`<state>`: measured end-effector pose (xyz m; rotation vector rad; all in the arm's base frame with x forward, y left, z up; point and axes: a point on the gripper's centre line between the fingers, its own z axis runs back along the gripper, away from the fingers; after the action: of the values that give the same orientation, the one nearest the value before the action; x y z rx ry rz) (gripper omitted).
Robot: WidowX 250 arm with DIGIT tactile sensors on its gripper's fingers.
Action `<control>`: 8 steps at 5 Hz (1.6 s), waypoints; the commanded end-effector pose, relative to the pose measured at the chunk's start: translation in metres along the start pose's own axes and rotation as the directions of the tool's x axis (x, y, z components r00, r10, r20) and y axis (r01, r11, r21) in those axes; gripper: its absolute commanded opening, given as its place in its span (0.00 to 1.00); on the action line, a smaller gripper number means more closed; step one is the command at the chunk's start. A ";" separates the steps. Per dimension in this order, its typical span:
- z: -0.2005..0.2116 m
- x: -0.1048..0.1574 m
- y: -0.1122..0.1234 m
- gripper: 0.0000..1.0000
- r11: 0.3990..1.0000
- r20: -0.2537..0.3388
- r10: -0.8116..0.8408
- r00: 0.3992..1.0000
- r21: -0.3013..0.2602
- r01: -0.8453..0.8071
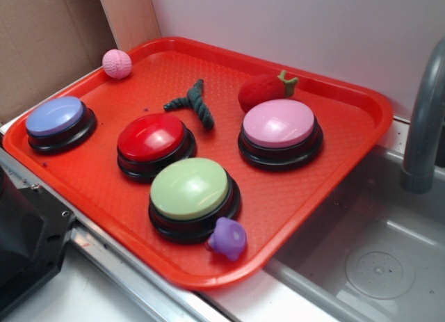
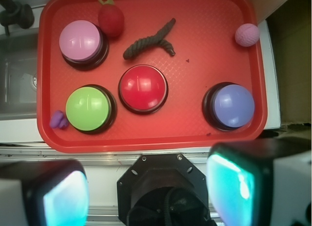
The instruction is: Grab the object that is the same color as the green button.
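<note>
The object, a small dark green twisted rope toy [image 1: 192,102] [image 2: 151,39], lies on the red tray [image 1: 90,169] [image 2: 195,55] behind the red button. The green button [image 1: 192,190] [image 2: 88,108], a pale green dome on a black base, stands at the tray's near edge. In the wrist view my gripper [image 2: 148,192] is open, its two fingers far apart with nothing between them. It hangs over the black robot base [image 2: 161,192], off the tray's near side and well away from the rope toy. The exterior view does not show the gripper.
Also on the tray: a red button [image 1: 153,138], pink button [image 1: 279,125], blue-lilac button [image 1: 57,118], red plush strawberry [image 1: 264,90], pink ball [image 1: 117,64] and a small purple toy [image 1: 228,238]. A sink [image 1: 375,259] with a grey faucet [image 1: 424,127] lies to the right.
</note>
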<state>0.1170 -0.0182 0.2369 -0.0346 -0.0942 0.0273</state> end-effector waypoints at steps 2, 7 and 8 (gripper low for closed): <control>-0.040 0.046 -0.014 1.00 1.000 -0.084 0.017 0.996 0.010 -0.016; -0.168 0.141 0.056 1.00 0.765 -0.075 0.643 0.762 0.019 -0.643; -0.190 0.133 0.050 1.00 0.743 -0.096 0.663 0.742 -0.035 -0.669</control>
<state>0.2647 0.0151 0.0509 -0.1299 0.0439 0.7460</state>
